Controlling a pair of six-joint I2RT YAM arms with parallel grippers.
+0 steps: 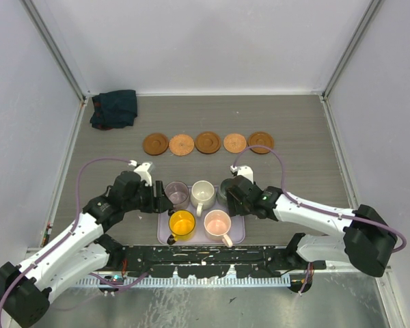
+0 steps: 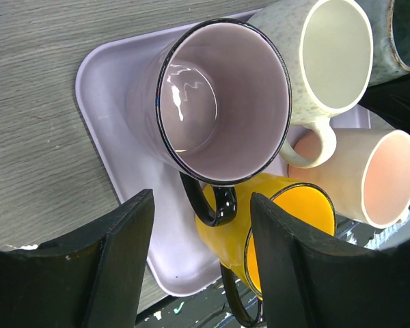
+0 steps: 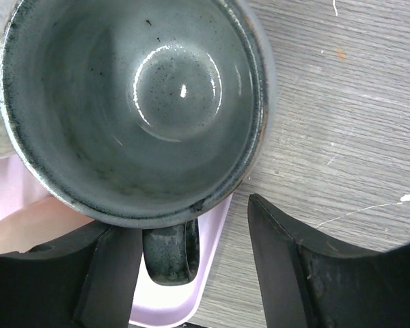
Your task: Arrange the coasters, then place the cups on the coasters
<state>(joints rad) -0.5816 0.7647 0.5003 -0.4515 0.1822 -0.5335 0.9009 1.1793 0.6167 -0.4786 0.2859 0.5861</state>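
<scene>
Left arm (image 1: 75, 236) reaches up and in from its base, elbow bent, wrist aimed toward the centre. The left gripper (image 2: 201, 205) is down low with its jaws parted, a clear gap between the fingers. Right arm (image 1: 314, 212) mirrors it, stretched leftward, and the right gripper (image 3: 188, 222) sits low, jaws apart too.

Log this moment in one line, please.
coasters: five, bare | cups: on tray | left end effector: open at purple cup handle | right end effector: open at grey-green cup handle

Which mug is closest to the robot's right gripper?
The glossy grey-green ceramic mug: only its handle sits between the right gripper's fingers.
</scene>
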